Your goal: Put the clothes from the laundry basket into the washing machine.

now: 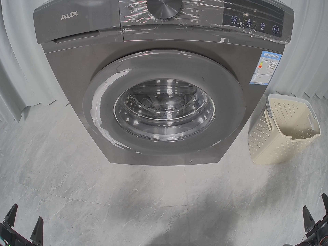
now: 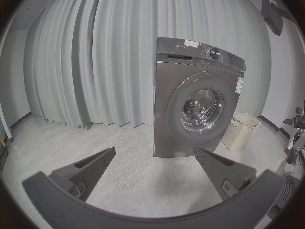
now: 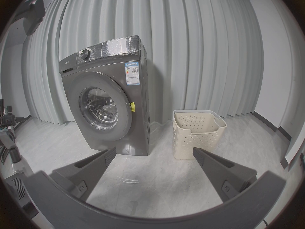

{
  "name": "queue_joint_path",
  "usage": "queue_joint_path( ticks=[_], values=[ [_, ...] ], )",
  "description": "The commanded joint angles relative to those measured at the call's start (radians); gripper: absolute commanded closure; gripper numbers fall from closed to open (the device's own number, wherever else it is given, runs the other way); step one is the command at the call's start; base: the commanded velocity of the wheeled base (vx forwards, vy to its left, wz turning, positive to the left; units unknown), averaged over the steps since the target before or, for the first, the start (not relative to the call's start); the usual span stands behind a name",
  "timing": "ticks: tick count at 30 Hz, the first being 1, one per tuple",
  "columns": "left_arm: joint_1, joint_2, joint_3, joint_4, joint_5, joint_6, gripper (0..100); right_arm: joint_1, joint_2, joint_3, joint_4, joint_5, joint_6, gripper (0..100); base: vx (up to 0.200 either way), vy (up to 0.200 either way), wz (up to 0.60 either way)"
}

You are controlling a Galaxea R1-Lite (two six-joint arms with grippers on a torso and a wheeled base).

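Container 1: the laundry basket [image 3: 198, 134] stands upright on the floor [image 1: 143, 195], mouth up, to the right of the washing machine [image 1: 164, 103] and a little apart from it. You can see only its perforated inner walls. Its near wall hides its bottom, so what lies in it cannot be told. Its long axis runs left to right, with 1 handle slot at each short end.

Container 2: the washing machine faces near, toward you, with its round door [image 1: 164, 108] shut. Glare lies across the glass; behind it you can make out the steel drum, but whether any cloth lies there cannot be told. Plastic film [image 1: 205, 7] wraps the control panel around the dial [image 1: 164, 3]. A label [image 1: 265, 67] sits at the upper right of the front. A pleated curtain [image 2: 95, 64] hangs behind.

The left gripper [image 1: 25, 219] sits low at the near left, cut off by the frame edge. Its 2 fingers are spread wide and hold nothing. The right gripper [image 1: 316, 210], at the near right, is likewise cut off, spread wide and holds nothing. Both are well apart from basket and machine.
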Motion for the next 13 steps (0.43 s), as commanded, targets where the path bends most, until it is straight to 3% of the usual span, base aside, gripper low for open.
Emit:
queue_joint_path(
  ticks=[1, 5, 13],
  values=[
    [0.0, -0.016, 0.018, -0.001, -0.001, 0.0, 0, -0.002, -0.013, 0.018, 0.001, 0.0, 0.005, 0, 0.0, 0.0, 0.0],
    [0.0, -0.015, 0.018, -0.002, 0.003, -0.008, 0, 0.0, -0.013, 0.018, 0.0, 0.0, 0.002, 0, 0.0, 0.0, 0.0],
    [0.0, -0.015, 0.018, -0.001, 0.002, 0.003, 0, 0.0, -0.013, 0.018, 0.0, 0.0, 0.0, 0, 0.0, 0.0, 0.0]
  ],
)
